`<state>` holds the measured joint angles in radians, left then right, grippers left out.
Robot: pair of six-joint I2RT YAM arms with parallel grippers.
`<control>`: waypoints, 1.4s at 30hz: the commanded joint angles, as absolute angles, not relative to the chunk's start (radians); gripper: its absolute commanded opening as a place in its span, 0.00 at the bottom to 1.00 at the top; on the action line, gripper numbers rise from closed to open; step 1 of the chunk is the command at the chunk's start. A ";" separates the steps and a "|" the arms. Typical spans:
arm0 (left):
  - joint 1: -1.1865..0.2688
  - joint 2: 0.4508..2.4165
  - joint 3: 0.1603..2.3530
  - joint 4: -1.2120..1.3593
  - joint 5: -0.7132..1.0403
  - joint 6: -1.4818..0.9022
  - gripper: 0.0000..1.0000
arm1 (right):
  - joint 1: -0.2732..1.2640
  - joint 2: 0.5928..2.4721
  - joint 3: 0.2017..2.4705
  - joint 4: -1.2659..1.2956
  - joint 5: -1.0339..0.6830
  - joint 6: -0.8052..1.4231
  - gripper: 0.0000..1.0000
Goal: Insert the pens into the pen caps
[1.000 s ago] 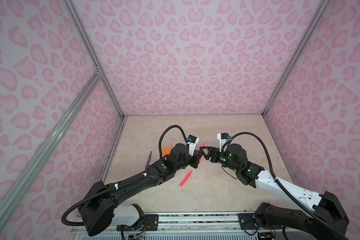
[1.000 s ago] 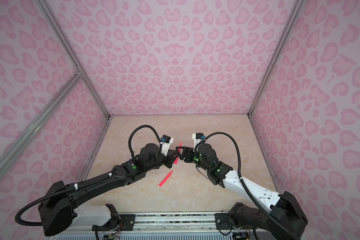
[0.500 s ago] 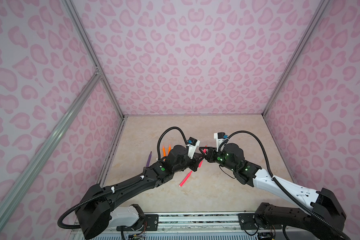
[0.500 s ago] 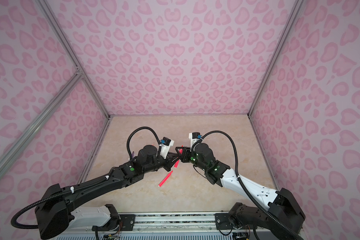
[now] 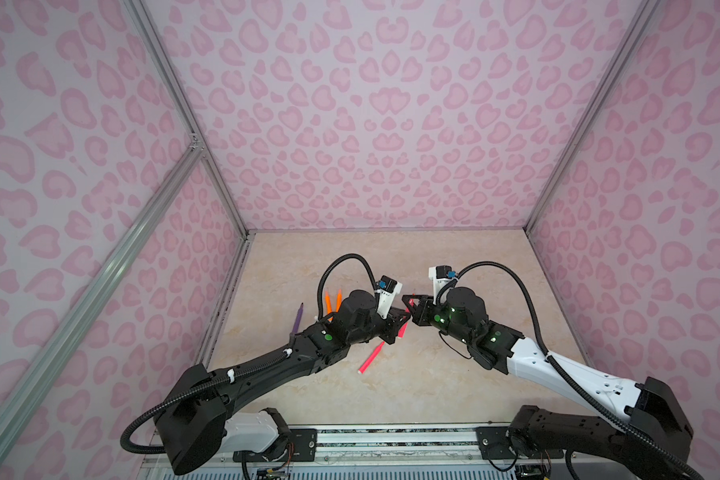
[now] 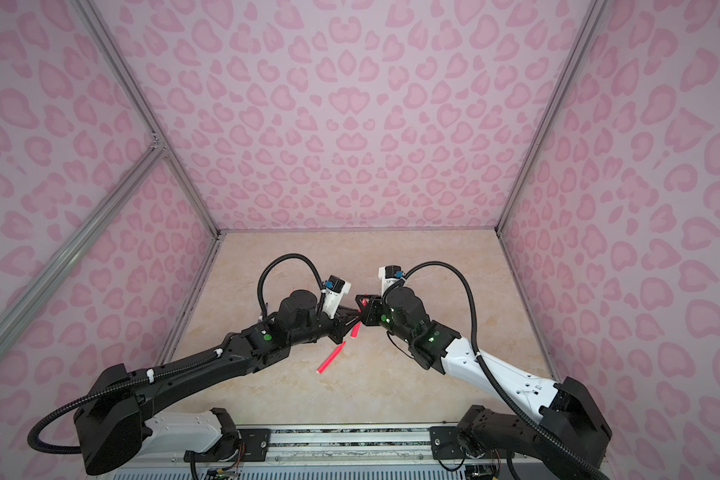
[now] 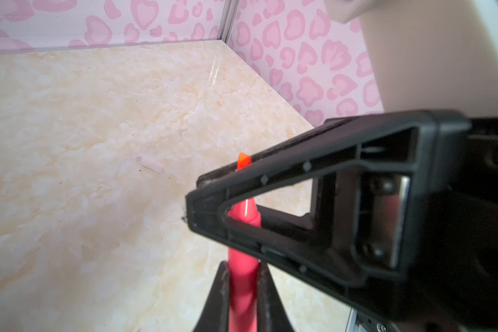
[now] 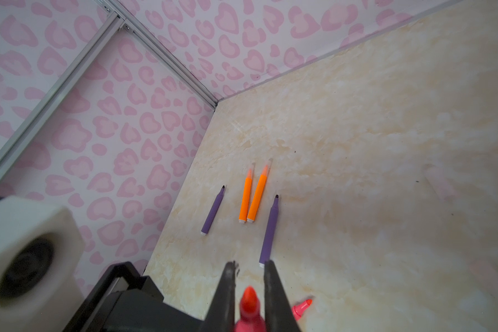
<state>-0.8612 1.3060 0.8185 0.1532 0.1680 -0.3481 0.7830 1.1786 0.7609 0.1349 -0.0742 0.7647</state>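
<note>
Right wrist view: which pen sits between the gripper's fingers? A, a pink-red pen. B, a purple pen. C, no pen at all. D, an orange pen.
A: the pink-red pen sits tip-first between the fingers of the right gripper, while the orange pens and purple pens lie on the table.

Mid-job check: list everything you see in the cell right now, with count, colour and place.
orange pens: two, orange, side by side, left part of the table, tips apparently capped.
purple pens: two, purple, flanking the orange pair, tips bare.
loose pink pen: one, pink-red, flat on the table by the grippers.
held pink pen: one, pink-red, mid-table, off the surface.
clear cap: one seen, near colourless, lying alone.
table: one, beige marble.
walls: three, pink heart print.
left gripper: black, shut on the held pink pen.
right gripper: black, shut on its tip end.
</note>
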 commanded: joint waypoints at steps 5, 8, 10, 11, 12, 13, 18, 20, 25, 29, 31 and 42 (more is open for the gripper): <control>-0.861 1.307 0.816 0.183 0.141 -0.357 0.29 | 0.833 1.156 0.756 0.173 -0.058 0.784 0.00; -0.861 1.303 0.812 0.183 0.140 -0.359 0.25 | 0.845 1.154 0.755 0.173 -0.042 0.785 0.00; -0.861 1.298 0.810 0.183 0.140 -0.359 0.24 | 0.844 1.155 0.758 0.162 -0.031 0.781 0.00; -0.861 1.295 0.807 0.184 0.138 -0.360 0.25 | 0.845 1.156 0.762 0.155 -0.027 0.778 0.00; -0.861 1.293 0.807 0.184 0.136 -0.360 0.25 | 0.845 1.157 0.764 0.148 -0.025 0.776 0.00; -0.861 1.289 0.806 0.183 0.131 -0.360 0.27 | 0.846 1.158 0.767 0.143 -0.022 0.775 0.00; -0.861 1.276 0.800 0.184 0.119 -0.359 0.31 | 0.856 1.174 0.801 0.084 0.000 0.749 0.00; -0.861 1.274 0.801 0.183 0.126 -0.357 0.31 | 0.862 1.183 0.820 0.054 0.018 0.737 0.00; -0.861 1.273 0.798 0.215 0.142 -0.354 0.32 | 0.865 1.205 0.833 0.051 0.014 0.732 0.00; -0.861 1.263 0.789 0.227 0.154 -0.350 0.35 | 0.865 1.222 0.849 0.032 0.016 0.724 0.00; -0.861 1.257 0.782 0.236 0.161 -0.349 0.32 | 0.865 1.227 0.851 0.032 0.017 0.724 0.00; -0.861 1.257 0.779 0.239 0.156 -0.353 0.03 | 0.867 1.216 0.839 0.054 0.007 0.718 0.35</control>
